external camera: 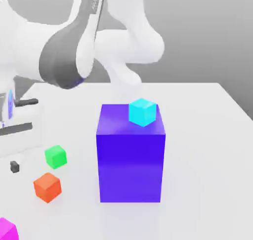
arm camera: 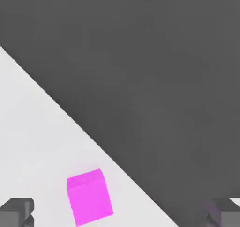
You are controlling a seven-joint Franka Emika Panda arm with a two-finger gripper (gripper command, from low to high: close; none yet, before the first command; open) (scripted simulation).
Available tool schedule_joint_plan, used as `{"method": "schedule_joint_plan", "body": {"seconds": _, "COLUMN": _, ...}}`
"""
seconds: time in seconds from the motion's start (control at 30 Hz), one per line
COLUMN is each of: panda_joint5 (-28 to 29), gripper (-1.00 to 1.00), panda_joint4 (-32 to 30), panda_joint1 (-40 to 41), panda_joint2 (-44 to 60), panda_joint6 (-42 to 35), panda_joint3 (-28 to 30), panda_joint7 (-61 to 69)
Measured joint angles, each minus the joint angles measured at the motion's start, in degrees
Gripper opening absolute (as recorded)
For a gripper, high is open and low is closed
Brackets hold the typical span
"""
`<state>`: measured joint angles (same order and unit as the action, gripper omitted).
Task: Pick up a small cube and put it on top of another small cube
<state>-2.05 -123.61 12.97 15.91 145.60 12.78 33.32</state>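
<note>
The small magenta-pink cube (external camera: 7, 230) sits on the white table at the near corner on the exterior view's left. In the hand view this pink cube (arm camera: 90, 197) lies on the table close to its edge. My gripper (arm camera: 121, 216) is open above it, with dark fingertips (arm camera: 17, 212) far apart and nothing between them touching. The small green cube (external camera: 56, 156) rests on the table farther back. The pink cube is nearer one finger than the other.
A big blue-purple block (external camera: 131, 157) stands mid-table with a cyan cube (external camera: 143, 111) on its top corner. An orange-red cube (external camera: 47, 187) lies between the green and pink cubes. The table (arm camera: 37, 128) ends in an edge just past the pink cube.
</note>
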Motion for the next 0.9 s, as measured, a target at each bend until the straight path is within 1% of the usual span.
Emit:
{"method": "schedule_joint_plan", "body": {"seconds": 0.13, "panda_joint5": -3.85, "gripper": 0.0, "panda_joint4": 1.14, "panda_joint1": 6.3, "panda_joint2": 7.97, "panda_joint6": 1.74, "panda_joint3": -3.4, "panda_joint7": 13.1}}
{"method": "schedule_joint_plan", "body": {"seconds": 0.27, "panda_joint5": -5.88, "gripper": 0.0, "panda_joint4": 2.88, "panda_joint1": 9.16, "panda_joint2": 16.18, "panda_joint6": 6.9, "panda_joint3": -5.78, "panda_joint7": 17.29}}
{"method": "schedule_joint_plan", "body": {"seconds": 0.3, "panda_joint5": -6.19, "gripper": -1.0, "panda_joint4": 3.27, "panda_joint1": 9.49, "panda_joint2": 17.86, "panda_joint6": 8.15, "panda_joint3": -6.17, "panda_joint7": 17.62}}
{"method": "schedule_joint_plan", "body": {"seconds": 0.5, "panda_joint5": -6.35, "gripper": -1.0, "panda_joint4": 3.46, "panda_joint1": 9.65, "panda_joint2": 18.69, "panda_joint6": 8.65, "panda_joint3": -6.36, "panda_joint7": 17.78}}
{"method": "schedule_joint_plan", "body": {"seconds": 0.57, "panda_joint5": -6.0, "gripper": -1.0, "panda_joint4": 2.99, "panda_joint1": 9.46, "panda_joint2": 16.71, "panda_joint6": 7.15, "panda_joint3": -6.05, "panda_joint7": 17.56}}
{"method": "schedule_joint_plan", "body": {"seconds": 0.67, "panda_joint5": -4.86, "gripper": -1.0, "panda_joint4": 1.48, "panda_joint1": 8.73, "panda_joint2": 11.12, "panda_joint6": 3.05, "panda_joint3": -5.03, "panda_joint7": 16.67}}
{"method": "schedule_joint_plan", "body": {"seconds": 0.9, "panda_joint5": -6.99, "gripper": -1.0, "panda_joint4": -11.87, "panda_joint1": 9.79, "panda_joint2": -2.35, "panda_joint6": 2.86, "panda_joint3": -2.85, "panda_joint7": 12.58}}
